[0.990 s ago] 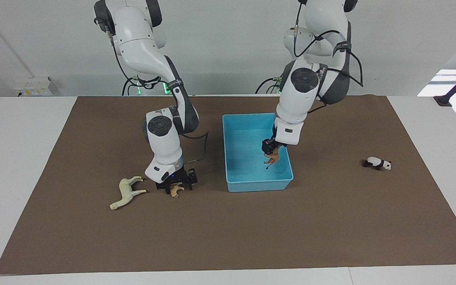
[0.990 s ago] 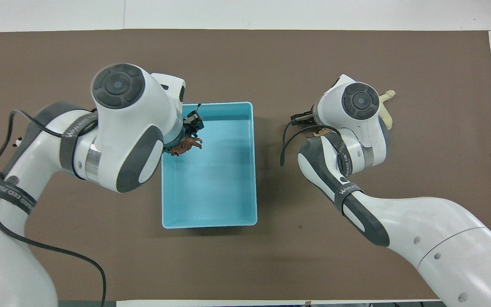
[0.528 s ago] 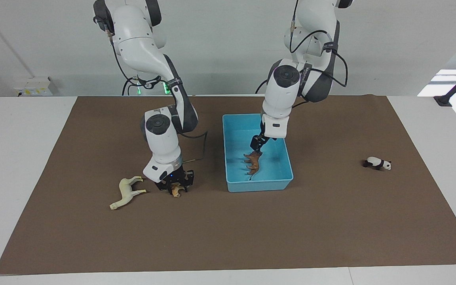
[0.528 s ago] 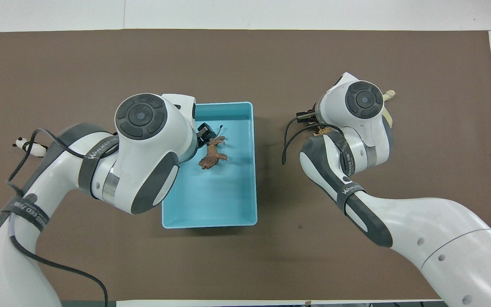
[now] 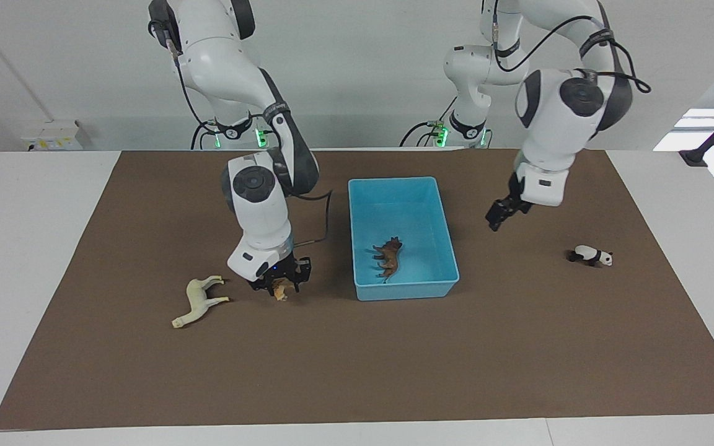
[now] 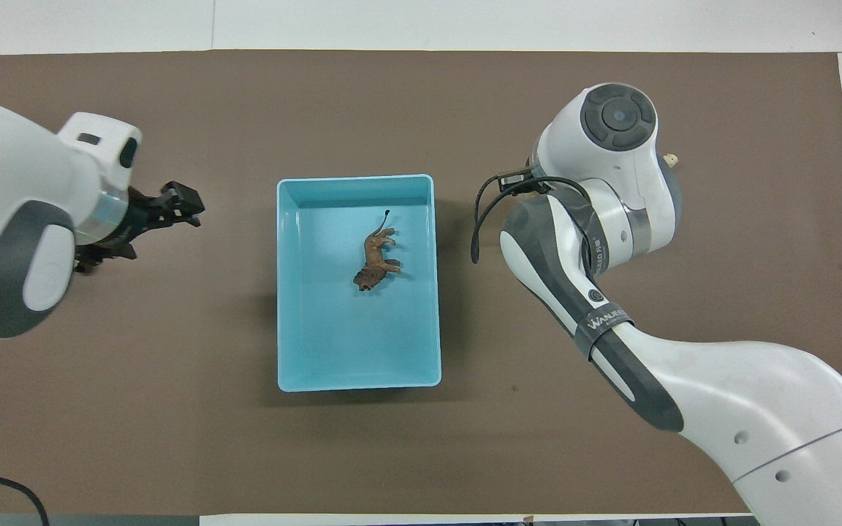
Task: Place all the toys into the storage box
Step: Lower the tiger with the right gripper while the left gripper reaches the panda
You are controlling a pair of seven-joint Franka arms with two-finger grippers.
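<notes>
The light blue storage box (image 5: 404,288) (image 6: 284,292) sits mid-table. The brown animal (image 5: 388,257) (image 6: 375,253) lies inside it. My right gripper (image 5: 279,287) is shut on the orange tiger (image 5: 281,290) and holds it just above the mat, beside the cream-white horse (image 5: 199,300). In the overhead view the right arm hides the tiger and all but the horse's tip (image 6: 671,157). My left gripper (image 5: 497,218) (image 6: 169,210) is open and empty, raised over the mat between the box and the panda (image 5: 590,255). The left arm hides the panda in the overhead view.
A brown mat (image 5: 357,359) covers the table, with white table edge around it. The right arm's cable (image 6: 481,219) hangs between the arm and the box.
My left gripper let go of the brown animal in the box, then rose and swung out toward the panda. My right gripper lifted the tiger slightly off the mat.
</notes>
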